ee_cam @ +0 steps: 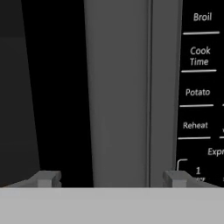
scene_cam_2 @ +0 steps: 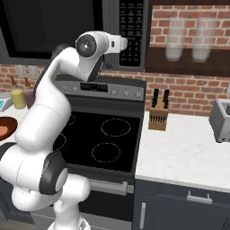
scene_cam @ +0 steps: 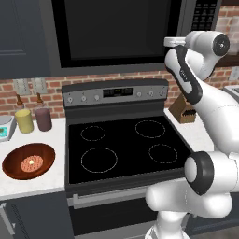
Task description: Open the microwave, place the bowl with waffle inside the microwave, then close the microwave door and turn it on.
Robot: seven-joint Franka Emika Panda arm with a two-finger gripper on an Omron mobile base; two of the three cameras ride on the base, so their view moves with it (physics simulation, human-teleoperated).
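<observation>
Above the stove [scene_cam: 123,144], the hand [ee_cam: 111,178] stands wide apart, straddling the microwave door [ee_cam: 65,87] handle [ee_cam: 117,87]

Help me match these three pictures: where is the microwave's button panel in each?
Left base view: button panel at the top right corner, above the arm.
Right base view: top centre, right of the arm's wrist.
Hand view: right edge, with labels Broil, Cook Time, Potato, Reheat.
Shared landmark: the microwave door, left of the panel everywhere.

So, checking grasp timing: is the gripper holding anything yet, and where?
Nothing held: the gripper stands open, fingertips straddling the microwave door's handle.
</observation>
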